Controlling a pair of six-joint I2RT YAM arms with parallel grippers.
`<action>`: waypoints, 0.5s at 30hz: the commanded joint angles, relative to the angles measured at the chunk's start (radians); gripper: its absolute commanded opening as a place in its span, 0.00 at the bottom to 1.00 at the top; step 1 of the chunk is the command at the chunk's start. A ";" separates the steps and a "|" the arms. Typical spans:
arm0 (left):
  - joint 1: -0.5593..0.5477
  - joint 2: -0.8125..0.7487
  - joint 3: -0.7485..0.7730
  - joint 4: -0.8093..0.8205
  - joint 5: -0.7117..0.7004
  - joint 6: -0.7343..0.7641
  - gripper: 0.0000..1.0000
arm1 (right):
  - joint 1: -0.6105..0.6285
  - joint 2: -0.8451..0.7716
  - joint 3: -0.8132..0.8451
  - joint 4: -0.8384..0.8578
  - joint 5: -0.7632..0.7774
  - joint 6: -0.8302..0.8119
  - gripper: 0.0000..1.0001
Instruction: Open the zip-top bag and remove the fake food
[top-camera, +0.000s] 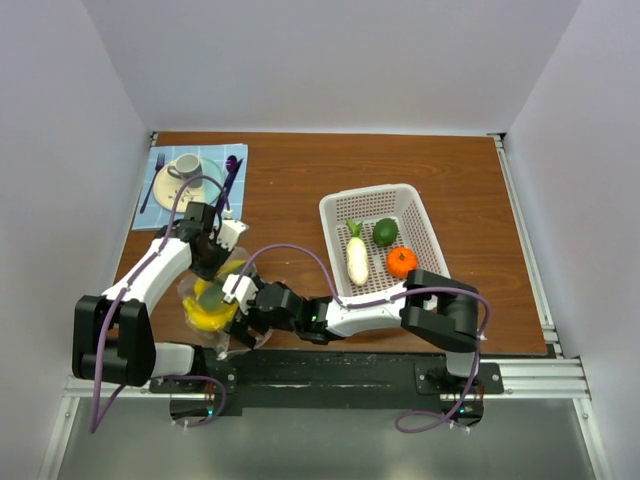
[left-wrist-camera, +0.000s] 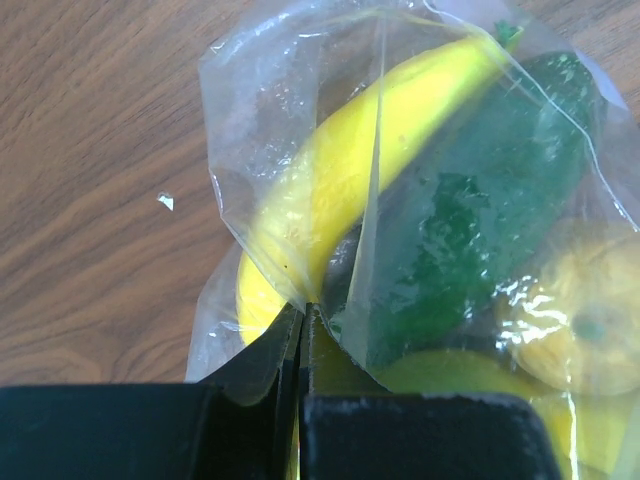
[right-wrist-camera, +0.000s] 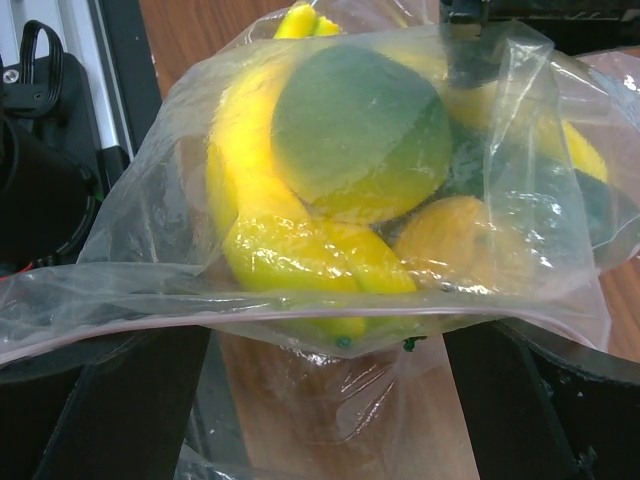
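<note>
While the left gripper (left-wrist-camera: 302, 316) is pressed together on a fold of clear film, the zip-top bag (top-camera: 205, 305) lies close to the near edge of the worktop, toward its left corner, between the two arms. The left wrist view shows the pinch just beside a banana (left-wrist-camera: 330, 170) and a dark green piece (left-wrist-camera: 470, 220), both inside the plastic.

The right gripper (right-wrist-camera: 328, 400) faces the bag from the other side with its fingers (right-wrist-camera: 130, 410) spread wide. The bag's edge drapes across the gap between them, and nothing is clamped there. Through the film that camera also shows a round green and yellow-green piece (right-wrist-camera: 360, 135) and a yellow-orange one (right-wrist-camera: 460, 245).

A white oblong piece (top-camera: 357, 258), a green piece (top-camera: 385, 232) and an orange (top-camera: 401, 262) lie in the white basket (top-camera: 330, 205), which sits toward the right edge. The removal step therefore looks partly done, with several pieces of the fake food left in the bag.

Whether the mouth gapes wide enough here cannot be told, since the film folds over itself. The next move probably calls for the left pinch to anchor the bag. The right fingers would then slip past the lip and close on a single piece, not on loose plastic. The slick, crinkly film could bunch between the pads, and the banana's curve could snag on the way out.
</note>
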 joint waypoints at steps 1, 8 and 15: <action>-0.019 -0.014 0.008 -0.021 0.005 -0.037 0.00 | 0.004 0.018 0.044 0.076 -0.030 -0.001 0.99; -0.031 -0.004 0.009 -0.035 0.016 -0.033 0.00 | 0.002 0.038 0.040 0.100 -0.042 0.011 0.81; -0.033 0.023 -0.028 0.014 -0.016 -0.022 0.00 | 0.004 -0.052 -0.035 0.128 -0.012 0.015 0.09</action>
